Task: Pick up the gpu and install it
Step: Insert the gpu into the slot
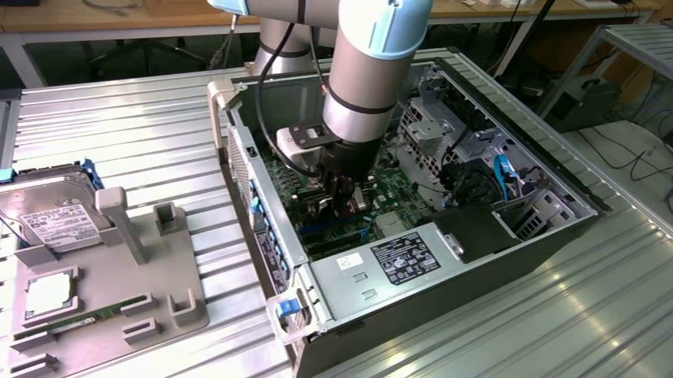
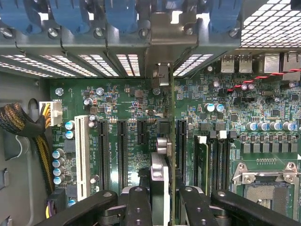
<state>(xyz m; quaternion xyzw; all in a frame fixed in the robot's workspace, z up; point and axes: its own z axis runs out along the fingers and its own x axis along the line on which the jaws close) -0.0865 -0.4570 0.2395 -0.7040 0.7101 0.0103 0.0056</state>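
**Operator:** What is the gripper (image 2: 165, 195) doing?

**Technician:** Its two fingers (image 2: 138, 205) are clamped on the gpu (image 2: 172, 117), one on each flat face. The card is held upright on its edge, so its lower edge faces the motherboard (image 2: 122, 96).

**Operator:** Where is the gpu?

**Technician:** It is inside the open computer case (image 1: 557, 177), down among the long black slots (image 2: 120, 150) and parallel to them. Its metal bracket (image 2: 160, 75) points at the vented rear wall (image 2: 94, 63), which is where a bracket has to sit. The slot directly beneath the card is hidden, so I cannot tell whether the edge is seated.

**Operator:** Why does the arm reach in from above?

**Technician:** The case lies on its side with the open face up. In the exterior view the arm (image 1: 368, 71) stands nearly vertical in that opening.

**Operator:** What is around the case?

**Technician:** A grey tray (image 1: 116, 299) holding a hard drive (image 1: 50, 224) rests on the table (image 1: 137, 126) at the exterior view's left, well apart from the case.
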